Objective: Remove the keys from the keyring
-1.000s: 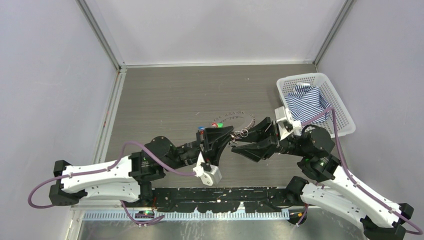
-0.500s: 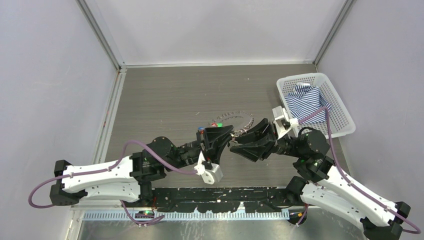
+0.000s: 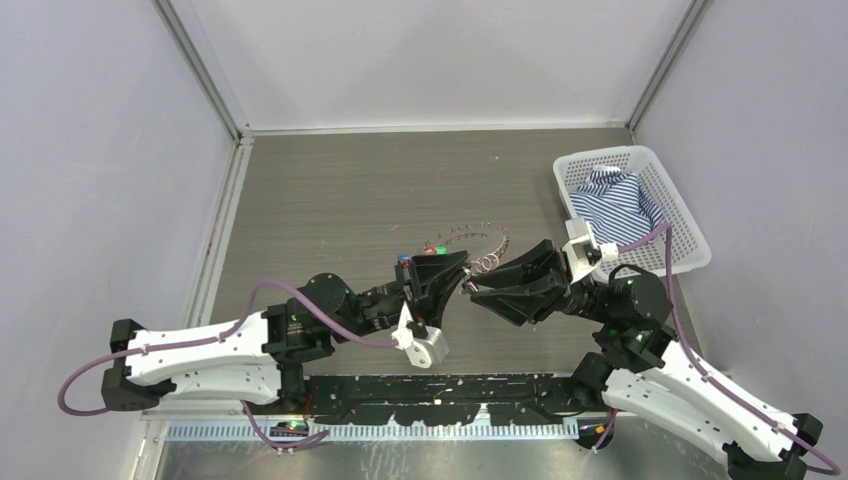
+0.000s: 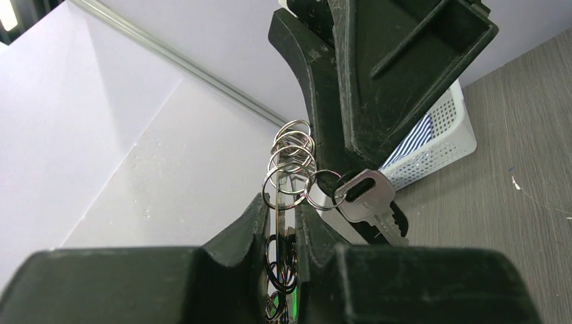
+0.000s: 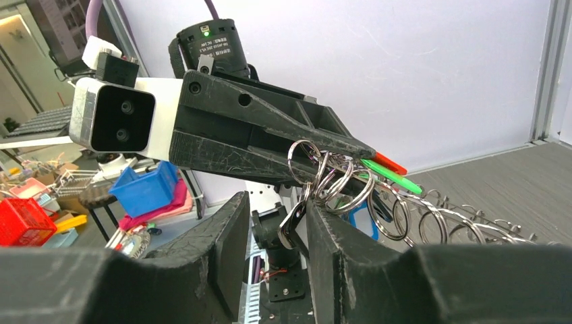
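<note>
My left gripper (image 3: pixel 455 272) is shut on a bunch of small split rings (image 4: pixel 289 165) of the keyring (image 3: pixel 480 238), held above the table. In the left wrist view its jaws (image 4: pixel 282 206) pinch the rings. A silver key (image 4: pixel 364 197) hangs from one ring beside them. My right gripper (image 3: pixel 480 290) is open, tip to tip with the left one. In the right wrist view the silver key's head (image 5: pixel 290 226) lies between my open right gripper (image 5: pixel 276 219) fingers, against the right finger. Green (image 5: pixel 391 177) and red keys (image 5: pixel 391 163) stick out behind the rings.
A white basket (image 3: pixel 692 238) holding a blue striped shirt (image 3: pixel 612 200) stands at the right of the table. White walls close the back and both sides. The arms' black base rail (image 3: pixel 440 392) runs along the near edge.
My right wrist has swung slightly left and then back to the right, its fingers staying at the rings. The left gripper has held the rings almost still.
</note>
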Action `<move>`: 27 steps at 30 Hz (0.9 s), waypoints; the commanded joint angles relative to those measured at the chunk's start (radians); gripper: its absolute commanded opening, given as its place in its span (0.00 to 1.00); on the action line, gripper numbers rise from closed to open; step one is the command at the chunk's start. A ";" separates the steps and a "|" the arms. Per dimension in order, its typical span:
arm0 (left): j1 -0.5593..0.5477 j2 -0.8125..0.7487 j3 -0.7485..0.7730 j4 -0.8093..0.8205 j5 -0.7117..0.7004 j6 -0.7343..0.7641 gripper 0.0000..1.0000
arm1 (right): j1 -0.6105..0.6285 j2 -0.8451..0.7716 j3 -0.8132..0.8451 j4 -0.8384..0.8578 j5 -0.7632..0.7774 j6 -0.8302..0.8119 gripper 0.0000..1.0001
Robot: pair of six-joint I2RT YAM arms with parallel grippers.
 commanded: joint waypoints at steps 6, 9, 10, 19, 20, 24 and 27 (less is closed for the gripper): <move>-0.006 -0.004 0.017 0.107 -0.008 -0.002 0.00 | 0.003 0.012 -0.007 0.080 0.031 0.036 0.39; -0.006 0.000 0.017 0.107 -0.006 -0.005 0.00 | 0.003 0.018 -0.004 0.074 0.040 0.038 0.38; -0.005 0.001 0.016 0.107 -0.006 -0.006 0.00 | 0.004 0.020 -0.002 0.075 0.042 0.039 0.38; -0.004 0.004 0.010 0.112 -0.009 -0.008 0.00 | 0.003 0.006 0.006 0.054 0.068 0.041 0.29; -0.004 0.004 0.009 0.113 -0.009 -0.008 0.00 | 0.003 0.005 0.006 0.051 0.069 0.040 0.28; -0.005 0.008 0.009 0.118 -0.015 -0.006 0.00 | 0.003 0.003 0.005 0.032 0.069 0.044 0.24; -0.005 0.011 0.009 0.124 -0.018 -0.005 0.00 | 0.004 -0.003 -0.002 0.029 0.075 0.053 0.22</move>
